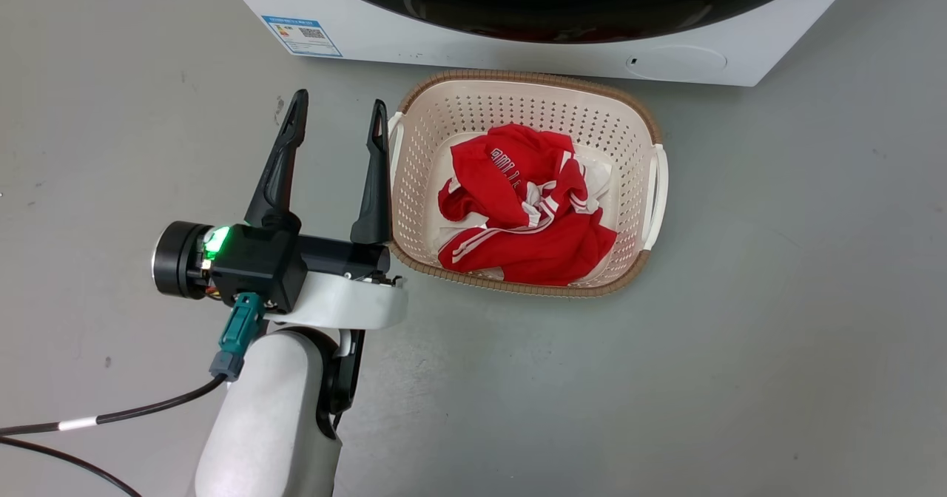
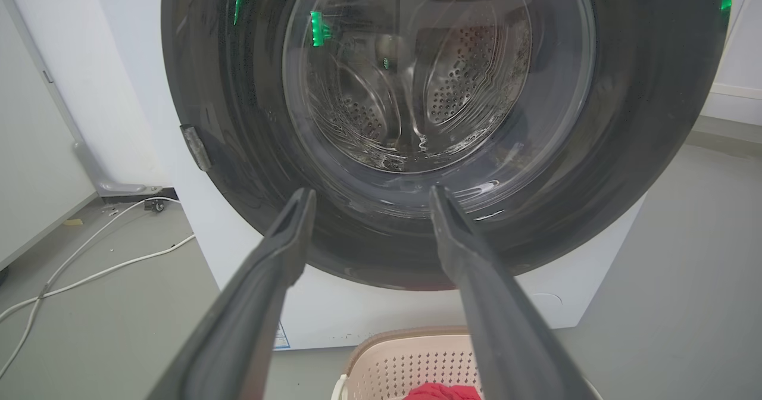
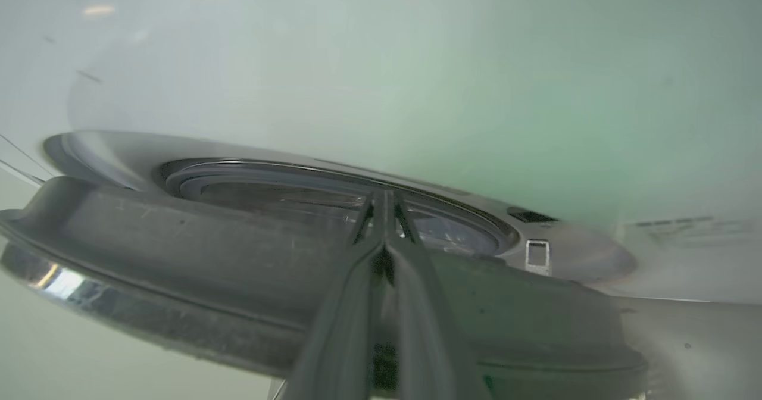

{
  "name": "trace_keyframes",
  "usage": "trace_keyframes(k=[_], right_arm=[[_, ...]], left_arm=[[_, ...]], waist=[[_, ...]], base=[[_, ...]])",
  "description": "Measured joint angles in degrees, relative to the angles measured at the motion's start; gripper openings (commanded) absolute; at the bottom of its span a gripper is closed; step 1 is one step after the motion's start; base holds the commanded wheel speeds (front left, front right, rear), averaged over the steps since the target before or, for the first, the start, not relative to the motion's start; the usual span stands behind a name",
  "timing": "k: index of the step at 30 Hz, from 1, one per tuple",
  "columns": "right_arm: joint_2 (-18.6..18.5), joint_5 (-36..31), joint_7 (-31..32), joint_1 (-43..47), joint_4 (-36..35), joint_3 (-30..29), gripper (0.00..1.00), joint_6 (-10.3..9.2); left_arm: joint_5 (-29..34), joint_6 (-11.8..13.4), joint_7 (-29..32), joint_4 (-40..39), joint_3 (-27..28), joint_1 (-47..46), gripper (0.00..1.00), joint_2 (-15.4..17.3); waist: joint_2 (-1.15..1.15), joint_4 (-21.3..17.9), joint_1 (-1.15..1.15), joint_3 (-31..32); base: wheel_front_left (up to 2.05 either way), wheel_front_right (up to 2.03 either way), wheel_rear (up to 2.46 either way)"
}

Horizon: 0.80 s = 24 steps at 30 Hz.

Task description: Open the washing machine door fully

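The washing machine (image 1: 518, 57) is a white box at the top of the head view. Its glossy black washing machine door (image 1: 562, 9) shows only its lower arc there. In the left wrist view the washing machine door (image 2: 238, 120) faces me, its clear glass bowl showing the perforated drum. My left gripper (image 1: 339, 102) hangs open and empty in front of the machine, left of the basket; its fingers (image 2: 286, 251) frame the door's lower part. In the right wrist view the washing machine door (image 3: 178, 251) stands slightly ajar from the white front (image 3: 417, 90). My right gripper (image 3: 386, 194) is shut, its fingers lying across the door's rim.
A beige perforated basket (image 1: 518, 77) holding a red and white garment (image 1: 525, 208) sits on the grey floor right before the machine. A blue label (image 1: 302, 36) and a round flap (image 1: 677, 62) mark the machine's lower front. White cables (image 2: 89, 269) lie on the floor left of it.
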<state>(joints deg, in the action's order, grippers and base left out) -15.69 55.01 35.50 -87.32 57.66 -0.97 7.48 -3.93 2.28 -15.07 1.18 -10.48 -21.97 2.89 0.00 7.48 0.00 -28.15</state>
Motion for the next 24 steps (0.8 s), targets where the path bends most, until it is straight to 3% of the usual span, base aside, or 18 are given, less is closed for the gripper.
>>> trace_keyframes(k=[13, 24], right_arm=[[1.07, 3.04, 11.44, 1.2, -3.03, -3.52, 0.0, 0.01], [3.27, 6.46, 21.69, 12.45, -12.25, -4.54, 0.0, 0.01]], left_arm=[[-0.37, 0.8, 0.0, 0.25, -0.01, -0.52, 1.0, 0.01], [-0.29, 0.21, 0.0, 2.05, 1.09, 0.34, 1.0, 0.0]], waist=[[0.0, -0.7, 0.0, 0.19], [0.0, -2.13, 0.0, 4.56]], base=[[0.0, 0.0, 0.0], [0.0, 0.0, 0.0]])
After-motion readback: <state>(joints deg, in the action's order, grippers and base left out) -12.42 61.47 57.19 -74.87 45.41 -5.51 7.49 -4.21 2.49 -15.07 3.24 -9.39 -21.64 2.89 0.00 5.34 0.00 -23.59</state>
